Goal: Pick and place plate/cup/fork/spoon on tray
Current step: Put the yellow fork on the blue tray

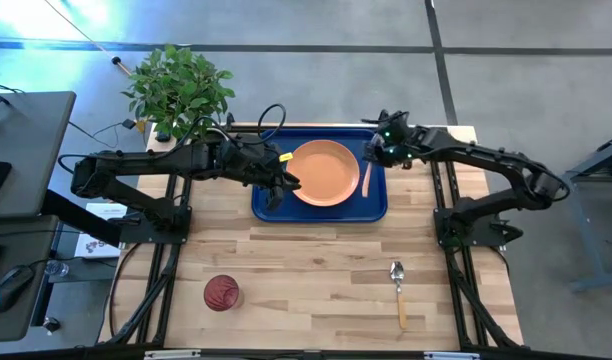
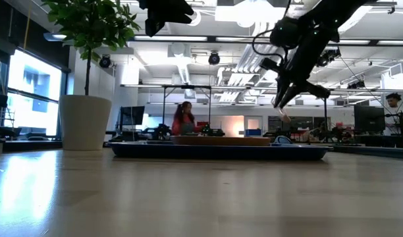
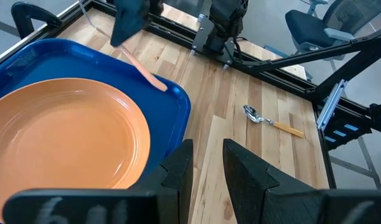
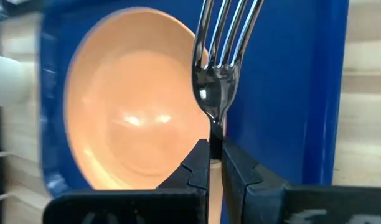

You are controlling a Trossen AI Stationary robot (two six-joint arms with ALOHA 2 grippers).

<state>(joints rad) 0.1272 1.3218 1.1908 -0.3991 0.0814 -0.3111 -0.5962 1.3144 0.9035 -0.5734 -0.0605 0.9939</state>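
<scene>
The blue tray [image 1: 266, 205] lies at the table's far middle with the orange plate [image 1: 321, 172] in it. My right gripper [image 1: 374, 155] hangs over the tray's right part, shut on the fork [image 4: 223, 56], well above the tray in the low view [image 2: 284, 99]. My left gripper [image 1: 286, 183] is open and empty over the plate's left rim; its fingers show in the left wrist view [image 3: 208, 149]. The dark red cup [image 1: 222, 293] stands upright near the front left. The spoon [image 1: 398, 288] lies flat at the front right, bowl toward the tray. My right gripper pinches the fork at its neck [image 4: 215, 127], just below the tines, between its two fingers. The silver tines stick out past the fingertips. The orange handle [image 3: 144, 71] slants down from the gripper toward the tray's floor. Whether its end touches the tray I cannot tell.
A potted plant [image 1: 178, 85] stands at the table's far left corner. Bare wood lies between the tray and the front edge. The spoon also shows beyond the tray in the left wrist view [image 3: 265, 119]. People sit in the room behind.
</scene>
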